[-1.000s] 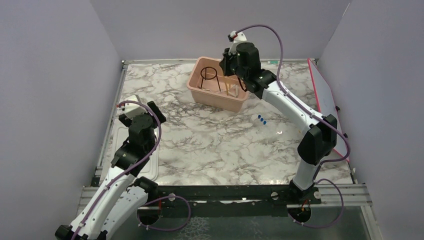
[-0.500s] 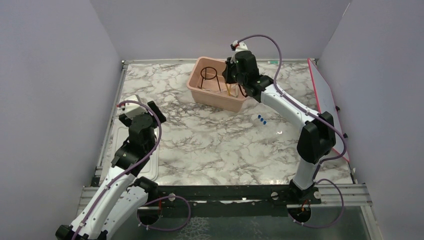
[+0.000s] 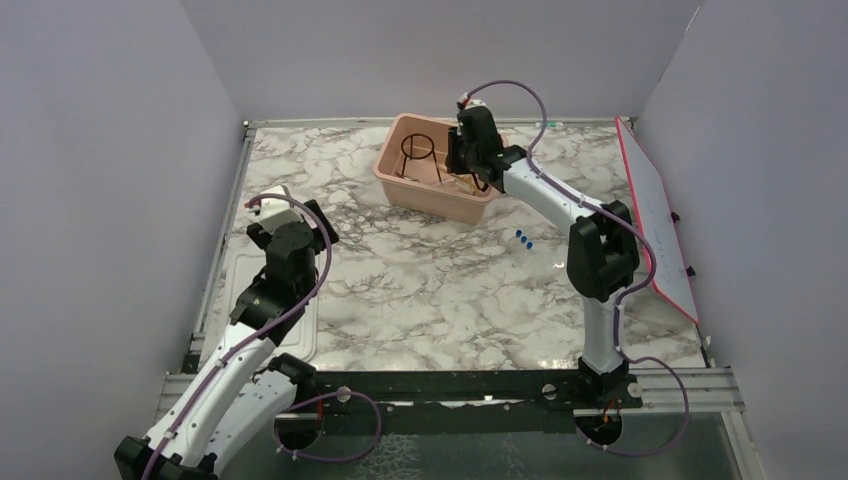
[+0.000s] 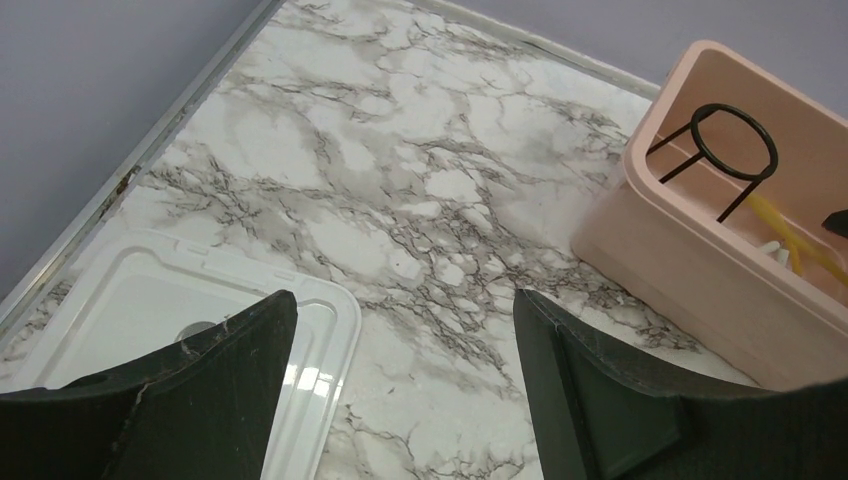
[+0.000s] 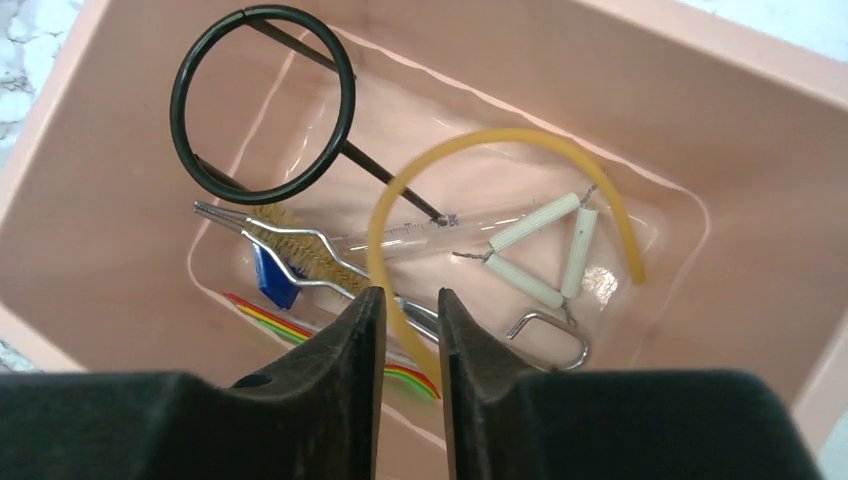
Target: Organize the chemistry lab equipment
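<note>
Right wrist view: the right gripper (image 5: pixel 410 300) is held above the pink tub (image 5: pixel 760 60) at the middle of the frame. Its jaws are parted by a narrow gap and nothing is seen clamped between them. The tan tube (image 5: pixel 510 134) is being released into the tub, with one end running down toward that gap. The ring stand (image 5: pixel 176 100) is standing at the upper left, and the red-orange rod (image 5: pixel 270 318) is laid along the lower left wall. In the top view, the blue pieces (image 3: pixel 524 239) are seen loose on the table (image 3: pixel 420 290). They lie just below and to the right of the tub, in a short row that slants from upper left to lower right. From the right gripper they lie down the frame and a little to the right, toward that arm's own elbow. The right arm is judged the nearer one, and a reach back out of the tub would be needed. The left gripper (image 4: pixel 400 300) is held wide apart and empty at the left of the table, well apart from the pieces, with the white lid (image 4: pixel 150 330) below it. No brand or label can be read. Fine scale marks are visible on a clear tube in the tub but are too small to make out. The red-edged board (image 3: pixel 655 215) at the right shows nothing legible.
</note>
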Controlling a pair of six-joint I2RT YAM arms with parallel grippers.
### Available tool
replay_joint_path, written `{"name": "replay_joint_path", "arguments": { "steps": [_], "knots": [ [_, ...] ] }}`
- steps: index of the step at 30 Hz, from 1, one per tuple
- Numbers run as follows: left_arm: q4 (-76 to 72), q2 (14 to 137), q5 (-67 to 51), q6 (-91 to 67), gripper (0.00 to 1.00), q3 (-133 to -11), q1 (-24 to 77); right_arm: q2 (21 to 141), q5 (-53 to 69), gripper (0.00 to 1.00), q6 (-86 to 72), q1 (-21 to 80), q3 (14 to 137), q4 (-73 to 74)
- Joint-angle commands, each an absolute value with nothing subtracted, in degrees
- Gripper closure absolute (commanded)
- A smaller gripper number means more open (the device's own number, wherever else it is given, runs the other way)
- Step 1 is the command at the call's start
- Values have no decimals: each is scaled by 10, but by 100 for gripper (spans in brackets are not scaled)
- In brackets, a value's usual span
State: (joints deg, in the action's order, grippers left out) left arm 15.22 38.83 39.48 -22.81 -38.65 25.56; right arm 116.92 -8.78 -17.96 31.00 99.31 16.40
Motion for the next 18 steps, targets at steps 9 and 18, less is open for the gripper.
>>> {"name": "replay_joint_path", "arguments": {
  "steps": [9,18],
  "knots": [
    [183,484,386,-234,15,-408,249,1072,-74,62,-189,307,1000,194],
    [298,634,300,-247,11,-466,174,925,64,62,-241,307,825,162]
  ]
}}
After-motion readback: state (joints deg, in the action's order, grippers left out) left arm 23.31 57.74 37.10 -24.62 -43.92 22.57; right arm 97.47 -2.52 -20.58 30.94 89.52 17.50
